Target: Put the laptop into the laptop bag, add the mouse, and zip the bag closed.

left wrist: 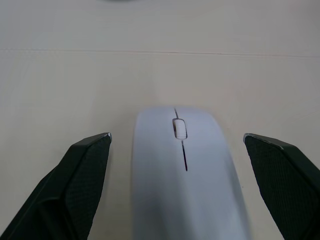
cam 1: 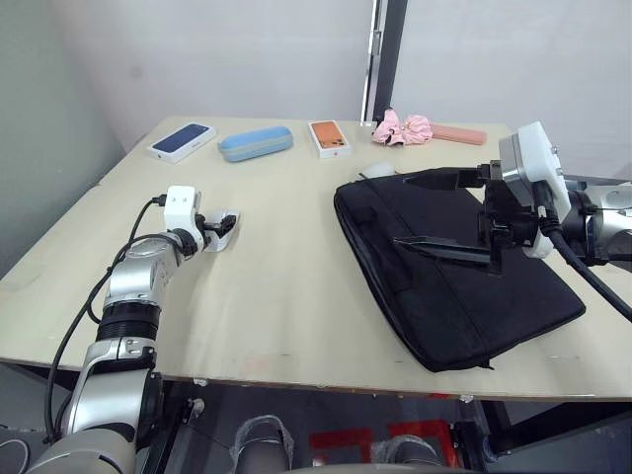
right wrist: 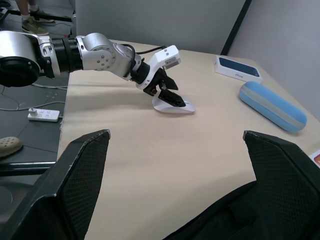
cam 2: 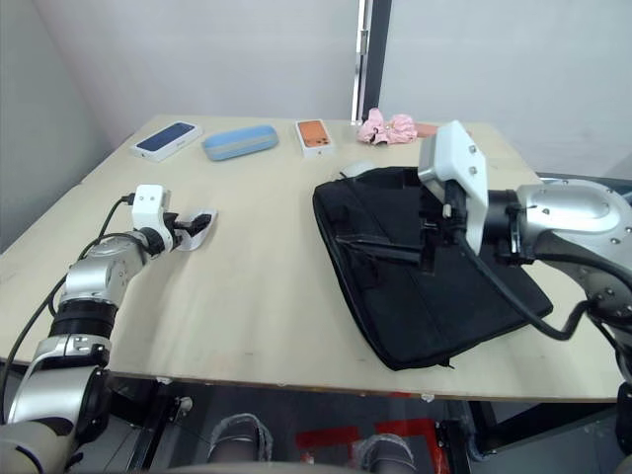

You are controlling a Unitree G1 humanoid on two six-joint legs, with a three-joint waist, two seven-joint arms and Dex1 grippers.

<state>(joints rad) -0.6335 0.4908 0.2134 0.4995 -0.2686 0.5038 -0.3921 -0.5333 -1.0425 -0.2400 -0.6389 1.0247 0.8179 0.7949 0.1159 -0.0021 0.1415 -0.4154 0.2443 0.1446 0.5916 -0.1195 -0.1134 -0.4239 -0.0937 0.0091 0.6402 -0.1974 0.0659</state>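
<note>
Black fabric bag (cam 1: 454, 286) lying flat on the right of the table (cam 1: 286, 296), laptop presumably already inside. White mouse (left wrist: 185, 175) not yet picked up, out on the left. Zipping not yet done. Left gripper (left wrist: 177, 145) spread wide, straddling the mouse without touching. Right gripper (right wrist: 175, 145) wide open above the bag, holding nothing.

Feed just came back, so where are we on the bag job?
No laptop is in sight; whether it is inside the bag cannot be told. The open left gripper straddles the mouse on the table, not yet gripped. The open right gripper hovers over the bag. Mouse and zipping remain.
</note>
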